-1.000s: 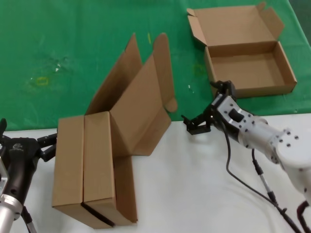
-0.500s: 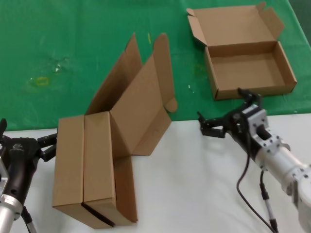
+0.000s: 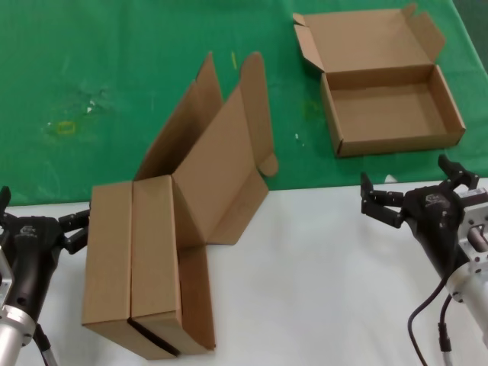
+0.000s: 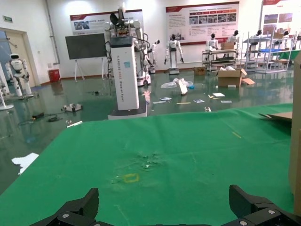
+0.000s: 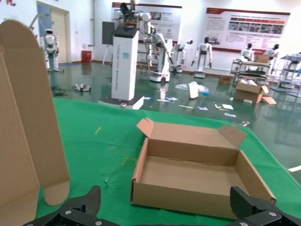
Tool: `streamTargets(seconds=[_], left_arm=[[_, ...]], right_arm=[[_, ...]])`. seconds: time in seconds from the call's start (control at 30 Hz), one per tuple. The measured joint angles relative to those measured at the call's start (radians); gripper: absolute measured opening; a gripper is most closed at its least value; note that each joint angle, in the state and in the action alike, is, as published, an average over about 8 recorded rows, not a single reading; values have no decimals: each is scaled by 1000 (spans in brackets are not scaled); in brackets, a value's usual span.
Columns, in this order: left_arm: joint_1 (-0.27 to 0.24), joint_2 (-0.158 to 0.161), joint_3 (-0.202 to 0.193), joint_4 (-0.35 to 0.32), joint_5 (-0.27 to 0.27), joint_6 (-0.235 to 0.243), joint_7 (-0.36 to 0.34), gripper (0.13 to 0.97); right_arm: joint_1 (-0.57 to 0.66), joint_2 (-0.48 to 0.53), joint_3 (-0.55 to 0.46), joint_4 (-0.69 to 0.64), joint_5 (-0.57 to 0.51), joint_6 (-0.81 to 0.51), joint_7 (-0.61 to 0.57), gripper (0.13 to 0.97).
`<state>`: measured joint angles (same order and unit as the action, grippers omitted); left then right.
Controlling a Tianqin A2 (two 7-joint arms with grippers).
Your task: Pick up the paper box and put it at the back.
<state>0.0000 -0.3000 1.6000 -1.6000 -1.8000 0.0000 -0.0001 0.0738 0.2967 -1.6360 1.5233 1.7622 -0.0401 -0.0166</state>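
Hovering low over the plain white tabletop, right gripper spread wide, empty; left gripper open beside two stacked cardboard boxes. Beyond, shallow brown corrugated paper box lies lid-open on creased green cloth, apparently delivered.

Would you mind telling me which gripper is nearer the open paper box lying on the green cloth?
Right. The right gripper hovers open just in front of the paper box; the left gripper sits far across the table.

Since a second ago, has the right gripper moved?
Yes. The right gripper, open and empty, has pulled back from the paper box on the green cloth, toward the robot's right, over the white tabletop.
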Motion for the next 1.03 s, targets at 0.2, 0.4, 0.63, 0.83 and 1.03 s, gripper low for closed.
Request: streamTargets(seconds=[0.2,0.4,0.63,0.83,1.03], left_arm=[[0,0,0,0,0,0,0,966],[0,0,0,0,0,0,0,966],[0,0,0,0,0,0,0,966],[0,0,0,0,0,0,0,966],[0,0,0,0,0,0,0,966]], right_arm=[[-23,1,11,24,12,13,5,966],[-24,1,12,25,12,13,5,966],[-24,1,12,25,12,13,5,966],[-24,1,12,25,12,13,5,966],[-24,1,12,25,12,13,5,966]])
